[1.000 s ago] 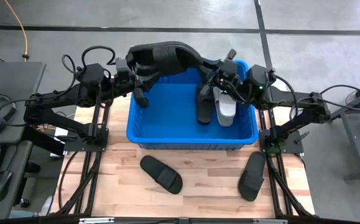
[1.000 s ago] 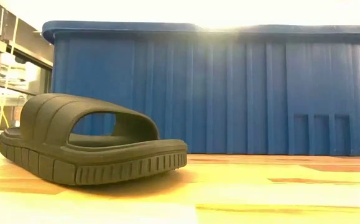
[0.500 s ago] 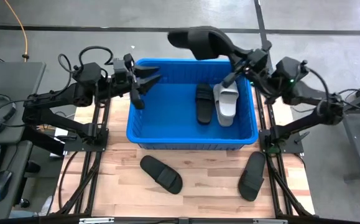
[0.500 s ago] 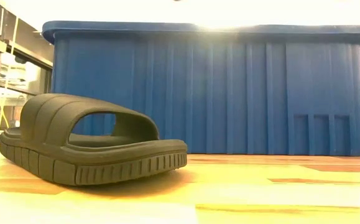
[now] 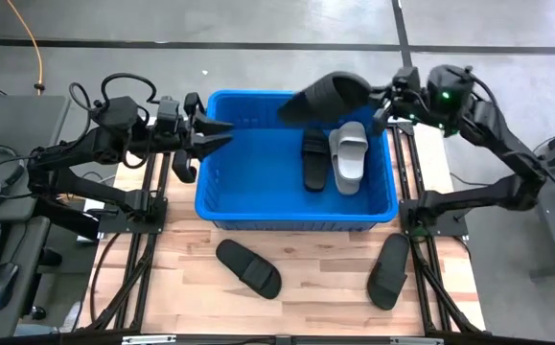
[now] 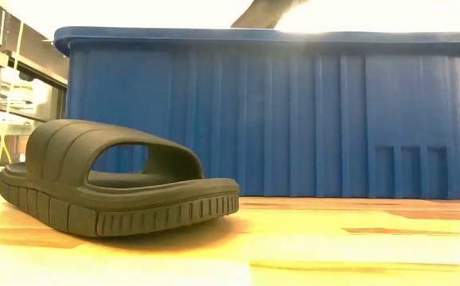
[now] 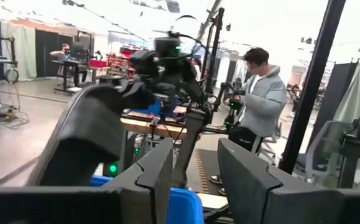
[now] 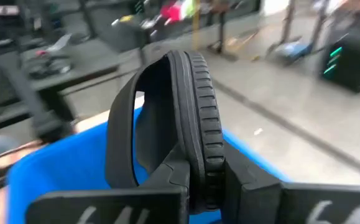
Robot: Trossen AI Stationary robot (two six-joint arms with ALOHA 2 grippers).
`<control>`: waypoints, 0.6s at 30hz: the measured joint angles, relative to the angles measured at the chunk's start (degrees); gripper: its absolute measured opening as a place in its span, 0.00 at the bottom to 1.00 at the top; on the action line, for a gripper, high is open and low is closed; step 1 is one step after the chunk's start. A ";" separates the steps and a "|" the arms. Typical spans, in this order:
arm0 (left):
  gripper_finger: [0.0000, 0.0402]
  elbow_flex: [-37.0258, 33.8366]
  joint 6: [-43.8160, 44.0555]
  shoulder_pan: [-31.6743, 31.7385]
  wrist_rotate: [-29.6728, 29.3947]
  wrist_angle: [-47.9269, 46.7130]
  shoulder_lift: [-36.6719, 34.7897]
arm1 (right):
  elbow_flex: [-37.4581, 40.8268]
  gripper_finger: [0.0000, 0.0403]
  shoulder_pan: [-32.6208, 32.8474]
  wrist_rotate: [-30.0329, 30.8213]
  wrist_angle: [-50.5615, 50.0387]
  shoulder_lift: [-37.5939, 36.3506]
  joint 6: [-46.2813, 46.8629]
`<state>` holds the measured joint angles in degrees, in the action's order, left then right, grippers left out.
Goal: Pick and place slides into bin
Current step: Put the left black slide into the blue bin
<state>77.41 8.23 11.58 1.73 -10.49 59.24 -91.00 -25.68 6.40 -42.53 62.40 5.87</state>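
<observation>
**Black slide held over the bin's far edge**

Blue bin (image 5: 296, 206) fills the middle of the desk (image 5: 315, 283) in the high view. Inside it lie a black slide (image 5: 315, 161) and a grey slide (image 5: 348, 161), side by side and touching. The right pincer (image 5: 381, 99) is clamped on another black slide, the held slide (image 5: 327, 96), which hangs above the bin's far rim. The left pincer (image 5: 210, 139) sits above the bin's left rim, fingers apart and holding nothing. Two black slides remain on the desk in front of the bin: the left slide (image 5: 248, 267) and the right slide (image 5: 389, 270).

At desk level, the left slide (image 6: 114, 187) lies close to the camera with the bin (image 6: 269, 119) behind it; a dark tip of the held slide (image 6: 263, 13) shows above the rim.

From the left wrist, the held slide (image 7: 83, 140) looms over the bin's edge (image 7: 183, 208), with a person (image 7: 260, 102) standing in the room beyond.

From the right wrist, the two fingers pinch the held slide (image 8: 186, 118) by its sole edge, with the bin (image 8: 61, 171) below.

Judged from this, the step in hand is placing. Next, the right arm should bring the slide over the open space beside the two inside, then open.
</observation>
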 joint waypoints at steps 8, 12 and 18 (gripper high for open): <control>0.29 0.00 1.64 0.01 0.40 -2.02 0.07 | 0.00 0.04 -14.75 -27.42 -3.82 2.84 -0.86; 0.29 0.00 3.71 0.01 0.68 -4.73 0.07 | -0.04 0.04 -19.71 -34.97 -5.91 5.58 -2.28; 0.29 0.00 4.08 0.01 1.91 -6.40 0.09 | -0.13 0.04 -24.67 -48.47 -10.57 13.50 -4.52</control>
<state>77.41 12.32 11.60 3.64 -16.89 59.33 -91.13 -50.36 -42.07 -53.11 75.89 1.35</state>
